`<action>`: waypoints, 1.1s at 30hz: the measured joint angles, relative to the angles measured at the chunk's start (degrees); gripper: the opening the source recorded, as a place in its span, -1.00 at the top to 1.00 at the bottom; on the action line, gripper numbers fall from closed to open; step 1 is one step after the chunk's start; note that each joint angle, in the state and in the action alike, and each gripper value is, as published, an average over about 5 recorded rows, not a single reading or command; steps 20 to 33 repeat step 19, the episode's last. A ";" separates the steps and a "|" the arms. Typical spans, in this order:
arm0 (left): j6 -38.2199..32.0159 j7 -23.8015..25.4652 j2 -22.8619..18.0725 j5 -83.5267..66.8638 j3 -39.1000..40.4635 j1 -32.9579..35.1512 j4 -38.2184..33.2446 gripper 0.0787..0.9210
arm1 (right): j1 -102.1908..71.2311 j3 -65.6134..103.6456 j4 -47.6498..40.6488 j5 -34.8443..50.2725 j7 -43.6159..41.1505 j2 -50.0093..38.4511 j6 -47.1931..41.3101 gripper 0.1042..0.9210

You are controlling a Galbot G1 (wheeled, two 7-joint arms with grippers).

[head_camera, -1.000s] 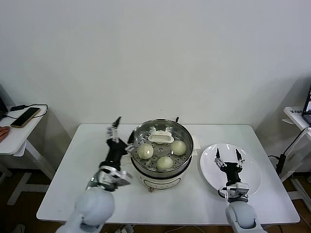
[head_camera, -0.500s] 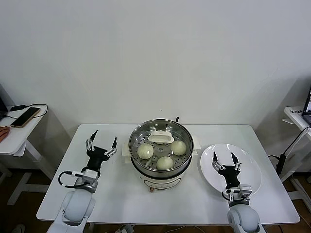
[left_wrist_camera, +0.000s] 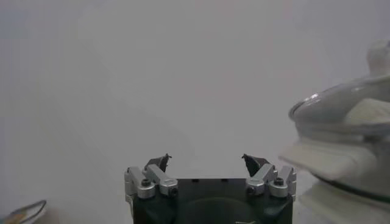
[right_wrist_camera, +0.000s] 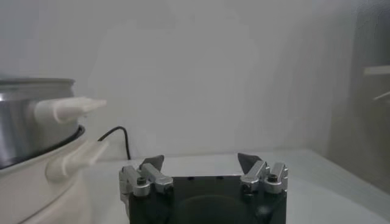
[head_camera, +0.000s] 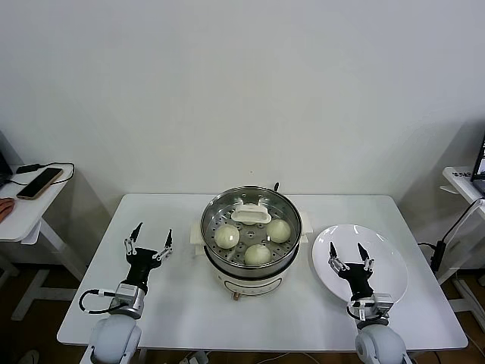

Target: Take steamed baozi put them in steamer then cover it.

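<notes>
Baozi (head_camera: 227, 236): three visible in the steamer
Steamer (head_camera: 290, 241): one
Cover (head_camera: 251, 213): one
Plate (head_camera: 390, 262): one
Grippers: two, left (head_camera: 148, 248), right (head_camera: 348, 255)
Phone (head_camera: 39, 183): one

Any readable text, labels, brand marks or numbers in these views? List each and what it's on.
None readable.
The steamer, its cover, the white plate and the table show no lettering.
A paper on the side table at the far right has marks too small to read.
The phone on the other side table shows no legible text.
</notes>
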 measured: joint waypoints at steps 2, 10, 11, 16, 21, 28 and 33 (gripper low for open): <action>-0.54 0.01 -0.02 -0.39 -0.27 0.35 0.38 -0.77 | -0.19 0.16 0.15 0.01 -0.10 0.02 -0.03 -0.76; -2.03 0.18 -0.10 -1.54 -0.99 1.27 1.20 -0.77 | -0.59 0.41 0.61 -0.06 -0.28 -0.11 -0.10 -0.76; -2.13 0.20 -0.11 -1.63 -1.02 1.36 1.23 -0.77 | -0.60 0.43 0.63 -0.09 -0.28 -0.12 -0.08 -0.76; -2.54 0.27 -0.10 -1.97 -1.07 1.75 1.21 -0.77 | -0.77 0.64 0.67 -0.34 -0.29 -0.17 0.12 -0.76; -2.64 0.28 -0.11 -2.08 -1.11 1.84 1.15 -0.77 | -0.87 0.69 0.69 -0.46 -0.30 -0.20 0.17 -0.76; -2.64 0.28 -0.11 -2.08 -1.11 1.84 1.15 -0.77 | -0.87 0.69 0.69 -0.46 -0.30 -0.20 0.17 -0.76; -2.64 0.28 -0.11 -2.08 -1.11 1.84 1.15 -0.77 | -0.87 0.69 0.69 -0.46 -0.30 -0.20 0.17 -0.76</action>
